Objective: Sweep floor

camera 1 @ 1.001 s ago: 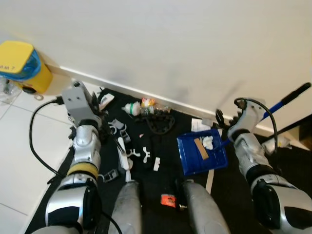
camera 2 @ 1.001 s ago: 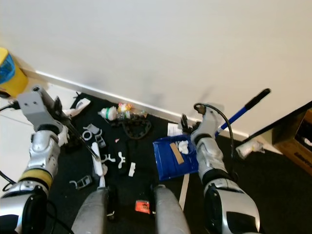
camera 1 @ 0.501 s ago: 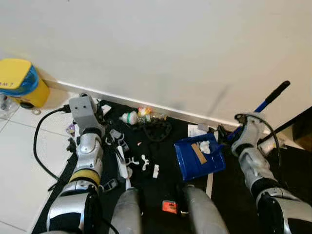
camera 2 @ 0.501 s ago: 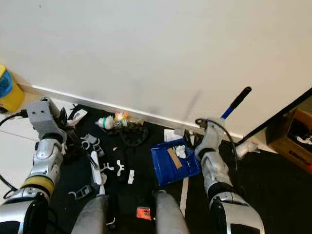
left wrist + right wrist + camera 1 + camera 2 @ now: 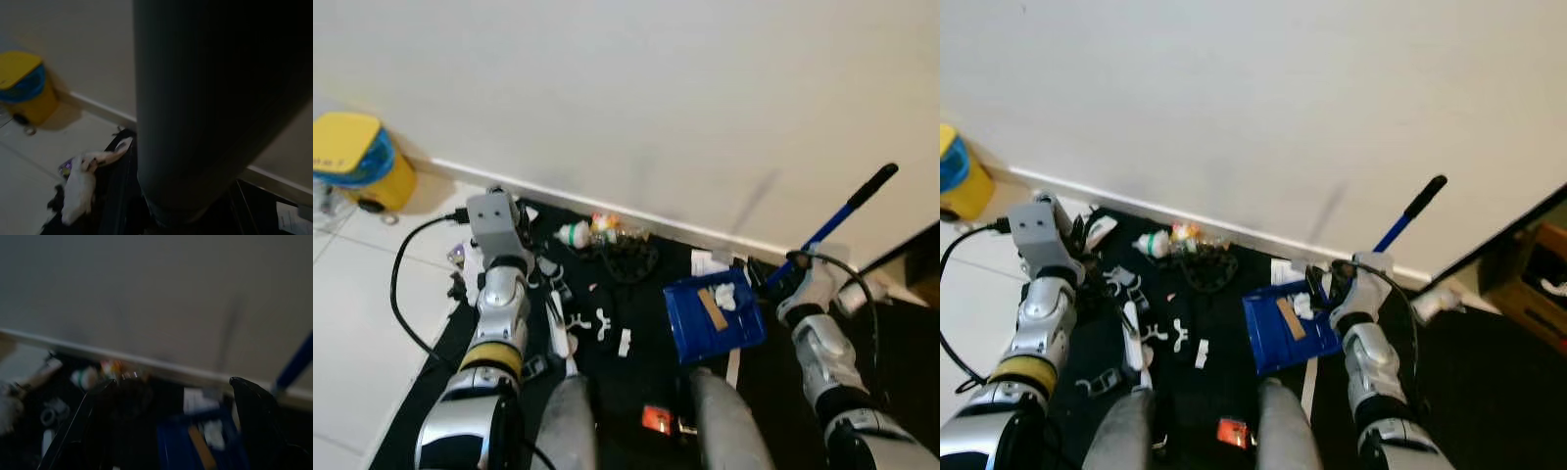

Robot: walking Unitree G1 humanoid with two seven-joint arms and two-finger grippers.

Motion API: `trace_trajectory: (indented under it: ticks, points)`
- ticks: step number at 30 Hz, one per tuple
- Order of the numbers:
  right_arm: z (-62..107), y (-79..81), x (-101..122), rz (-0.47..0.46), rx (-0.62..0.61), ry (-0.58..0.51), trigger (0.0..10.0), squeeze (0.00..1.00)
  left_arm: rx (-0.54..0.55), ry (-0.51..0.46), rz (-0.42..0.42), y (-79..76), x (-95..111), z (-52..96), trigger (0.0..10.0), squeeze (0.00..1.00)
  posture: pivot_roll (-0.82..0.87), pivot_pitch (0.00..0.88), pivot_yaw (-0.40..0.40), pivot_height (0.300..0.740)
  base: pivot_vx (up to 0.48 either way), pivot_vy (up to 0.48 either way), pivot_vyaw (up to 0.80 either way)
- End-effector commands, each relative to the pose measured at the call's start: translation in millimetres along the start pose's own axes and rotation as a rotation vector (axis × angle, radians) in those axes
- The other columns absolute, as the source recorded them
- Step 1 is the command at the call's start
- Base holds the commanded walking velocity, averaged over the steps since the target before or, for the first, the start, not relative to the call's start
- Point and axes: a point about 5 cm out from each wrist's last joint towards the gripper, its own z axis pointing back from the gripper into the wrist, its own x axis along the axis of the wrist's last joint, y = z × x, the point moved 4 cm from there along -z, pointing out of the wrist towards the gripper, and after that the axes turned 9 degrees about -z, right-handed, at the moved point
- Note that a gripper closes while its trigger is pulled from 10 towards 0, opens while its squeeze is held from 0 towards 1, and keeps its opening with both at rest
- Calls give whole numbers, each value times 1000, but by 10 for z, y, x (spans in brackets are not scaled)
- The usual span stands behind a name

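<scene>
Far upper left of the head view we have a yellow bin with a blue lid band, standing on white tiles at the base of the wall. Just right of it the black mat begins and runs across the lower frame.

Our left gripper is up at left of centre, above the left edge of the mat; its wrist block hides the fingers, so we cannot tell whether they are apart or together. In the left wrist view a thick dark pole runs right past the lens, with a white crumpled scrap on the floor beyond.

Middle of the frame, on the mat: small white plastic bits, a white bottle with green cap lying by the baseboard, a black ring-shaped piece, and an orange tag near the bottom between our knees.

Right of centre sits the blue dustpan, flat on the mat, holding a tan strip and white wads. Its blue pole with a black grip rises toward the upper right against the wall.

Our right gripper is at the foot of that pole. In the right wrist view its two fingers stand wide apart, with the dustpan between them further off.
</scene>
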Motion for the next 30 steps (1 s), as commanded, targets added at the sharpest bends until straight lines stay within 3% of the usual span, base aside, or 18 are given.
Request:
trace_trajectory:
  ticks: [1, 11, 15, 17, 19, 25, 30]
  points:
    - [-47, -44, 188, 56, 26, -47, 10000, 0, 12, 82, 31, -84, -198, 76, 10000, 0, -5, 171, -63, 740, 0, 0, 0]
    - [-122, 44, 270, 96, 79, -54, 10000, 0, 55, 98, 42, -27, -212, 61, 10000, 0, -3, 166, -76, 740, 0, 0, 0]
    - [-199, 200, 383, 115, 150, -88, 10000, 0, 81, 104, 38, 71, -225, 69, 10000, 0, 6, 159, -87, 740, 0, 0, 0]
    - [-238, 416, 539, 80, 248, -162, 10000, 0, 120, 97, 50, 218, -205, 75, 10000, 0, 10, 189, -89, 740, 0, 0, 0]
    - [-242, 473, 579, 64, 271, -184, 10000, 0, 136, 103, 58, 265, -210, 79, 10000, 0, 10, 189, -89, 740, 0, 0, 0]
    - [-301, 622, 739, 66, 321, -231, 10000, 0, 118, 102, -37, 292, -176, 63, 10000, 0, 11, 170, -86, 740, 0, -320, 0]
    - [-346, 699, 905, 70, 350, -275, 10000, 0, 117, 107, 2, 257, -181, 57, 10000, 0, 11, 173, -83, 740, 0, -265, 0]
